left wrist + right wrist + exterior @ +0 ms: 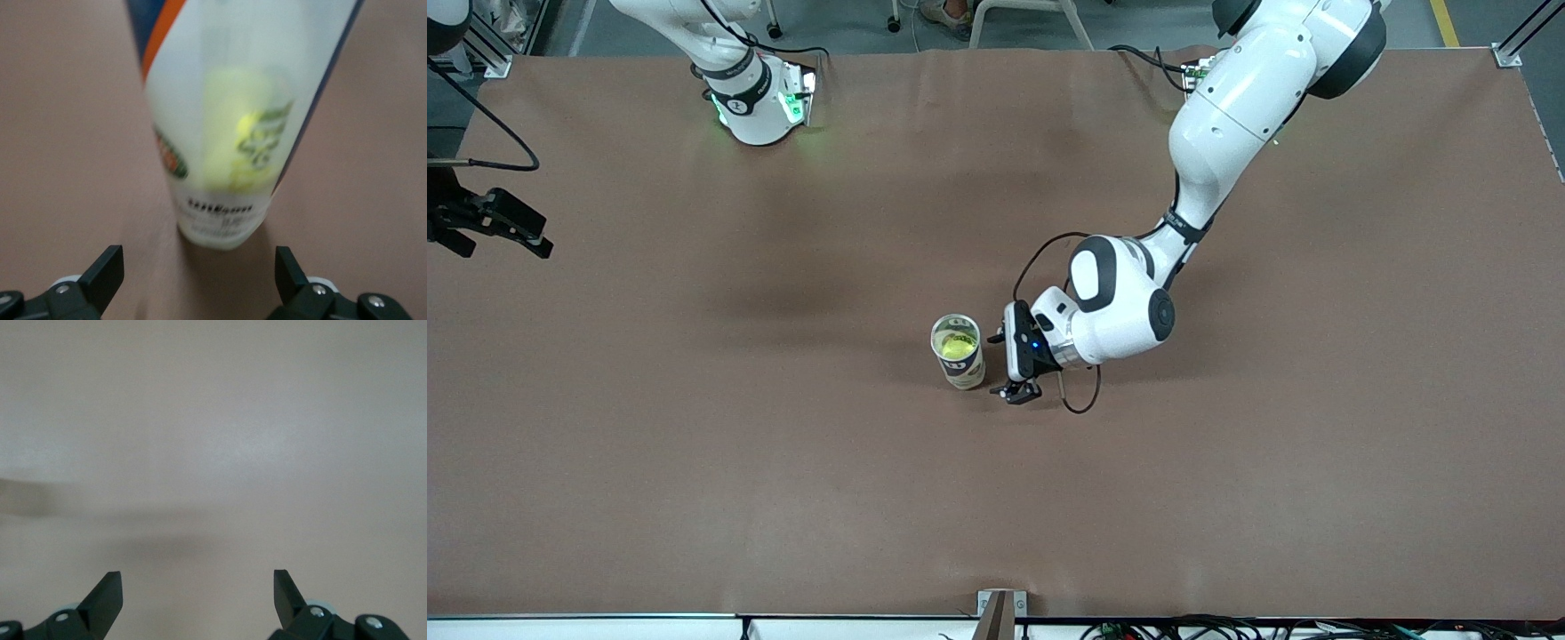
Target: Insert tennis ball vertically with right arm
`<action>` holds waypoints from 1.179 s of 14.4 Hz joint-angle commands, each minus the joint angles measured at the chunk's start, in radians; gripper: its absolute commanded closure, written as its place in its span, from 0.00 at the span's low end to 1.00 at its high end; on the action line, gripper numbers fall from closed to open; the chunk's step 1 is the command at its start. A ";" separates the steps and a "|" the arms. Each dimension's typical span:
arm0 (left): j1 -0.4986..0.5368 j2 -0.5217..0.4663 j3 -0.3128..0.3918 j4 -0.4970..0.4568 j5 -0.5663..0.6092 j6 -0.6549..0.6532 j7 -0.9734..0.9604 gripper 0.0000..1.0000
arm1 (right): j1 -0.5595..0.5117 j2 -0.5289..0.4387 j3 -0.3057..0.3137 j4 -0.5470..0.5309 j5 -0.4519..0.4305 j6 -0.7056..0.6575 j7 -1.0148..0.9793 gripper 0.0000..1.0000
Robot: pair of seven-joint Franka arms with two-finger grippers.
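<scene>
Front view, centre of frame: yellow-green felt tennis ball [958, 347] already sits inside the upright clear plastic tube can [959, 354], so insertion looks done; left gripper [1016, 365] beside it, jaws open, empty; right gripper [198, 595] open, empty, waiting over bare brown table [694, 444].

In the left wrist view the clear plastic ball tube [233, 127] is blurred, its top cut off by the edge, its label print unreadable. The yellow tennis ball [243, 133] inside shows only as a soft smear. The right gripper [494, 227] sits partly cut off at the front view's edge.
</scene>
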 commanded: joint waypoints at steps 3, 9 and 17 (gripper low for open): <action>-0.001 -0.053 0.065 -0.023 0.189 -0.086 -0.232 0.00 | -0.012 -0.018 0.011 0.015 -0.022 -0.026 -0.009 0.00; 0.012 -0.160 0.137 0.038 0.621 -0.357 -0.806 0.00 | -0.015 -0.012 0.010 0.018 -0.011 -0.032 0.002 0.00; 0.018 -0.355 0.238 0.040 0.783 -0.650 -1.323 0.00 | -0.015 -0.005 0.010 0.029 -0.011 -0.032 0.002 0.00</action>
